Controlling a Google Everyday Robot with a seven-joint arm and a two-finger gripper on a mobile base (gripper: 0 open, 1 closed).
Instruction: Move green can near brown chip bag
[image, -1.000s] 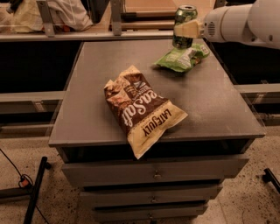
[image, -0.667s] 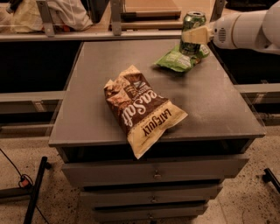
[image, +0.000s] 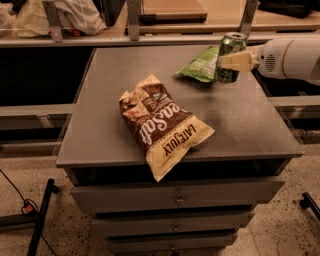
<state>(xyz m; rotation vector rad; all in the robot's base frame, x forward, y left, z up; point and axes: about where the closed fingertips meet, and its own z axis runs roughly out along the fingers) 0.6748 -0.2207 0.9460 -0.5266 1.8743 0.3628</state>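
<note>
A cream finger (image: 236, 61) lies across the near side of the green can (image: 231, 46); the other finger is hidden behind the can, so the gripper (image: 227, 58) seems to be clasped around it at mid-height; the can stands upright with its silver top showing, at the far right of the table (image: 250, 125); whether its base rests on the surface or hangs just above it cannot be told.

The gripper comes in from the right, at the end of a thick white arm (image: 292, 59) that runs out of the right edge of the view.

Just left of the can, touching or nearly touching it, lies a small green bag (image: 199, 65), flat on the far part of the table.

The brown chip bag (image: 162, 122) lies well apart from the can, nearer and to the left, around the middle of the table; it lies slantwise, its crumpled brown end pointing far-left and its cream end, printed in black, hanging slightly over the near edge.

Under the tabletop are grey drawers (image: 175, 197); beyond the far edge runs a wooden shelf (image: 165, 20) with metal uprights; a black stand leg (image: 42, 215) and a cable lie on the speckled floor at near left.
</note>
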